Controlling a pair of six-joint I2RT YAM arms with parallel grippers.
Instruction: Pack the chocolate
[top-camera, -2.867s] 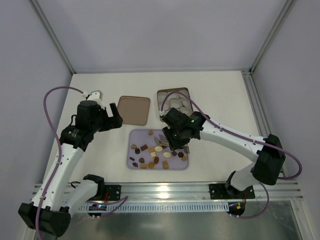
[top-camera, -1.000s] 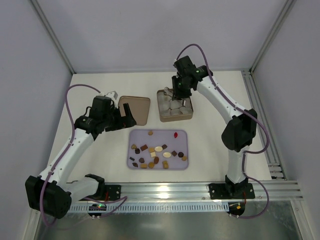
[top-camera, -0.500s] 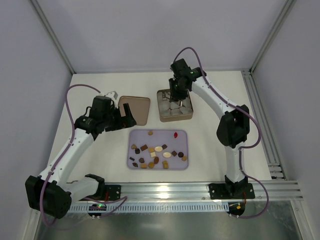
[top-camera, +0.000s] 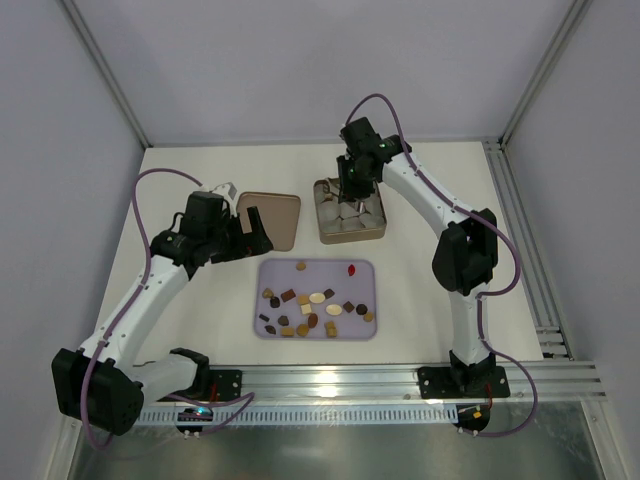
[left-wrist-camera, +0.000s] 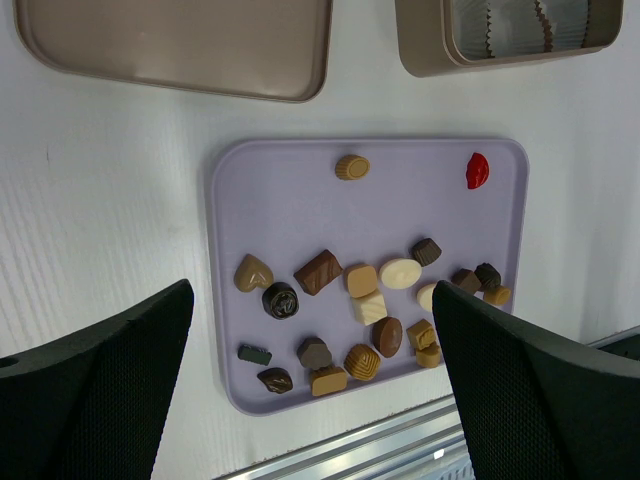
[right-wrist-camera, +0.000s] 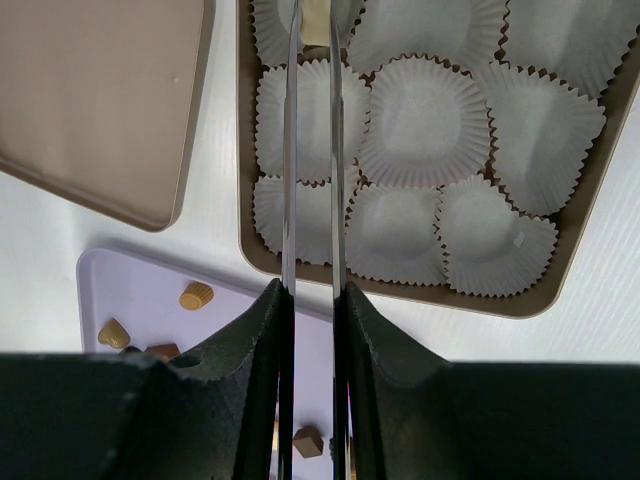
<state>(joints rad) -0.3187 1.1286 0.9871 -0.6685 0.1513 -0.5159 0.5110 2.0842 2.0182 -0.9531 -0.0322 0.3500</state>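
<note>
Several small chocolates (top-camera: 310, 305) in dark brown, caramel and cream, plus one red piece (top-camera: 351, 269), lie on a lilac tray (top-camera: 330, 272). They also show in the left wrist view (left-wrist-camera: 360, 290). My left gripper (top-camera: 245, 230) hangs open and empty to the left of the tray, its jaws wide apart in its own view (left-wrist-camera: 312, 290). My right gripper (top-camera: 347, 198) reaches into the gold-brown tin (top-camera: 322, 215). Its thin blades (right-wrist-camera: 312, 30) stand close together on a cream chocolate (right-wrist-camera: 315, 28) over a paper cup in a corner of the tin.
The tin holds several white crinkled paper cups (right-wrist-camera: 425, 120). Its flat lid (top-camera: 268, 220) lies left of it, beside my left gripper. The tray sits in front of both. A metal rail (top-camera: 330, 380) runs along the table's near edge.
My right arm has gone from the tray up to the tin and has barely moved in the last half second. My left arm swung toward the lid earlier and now holds still.
</note>
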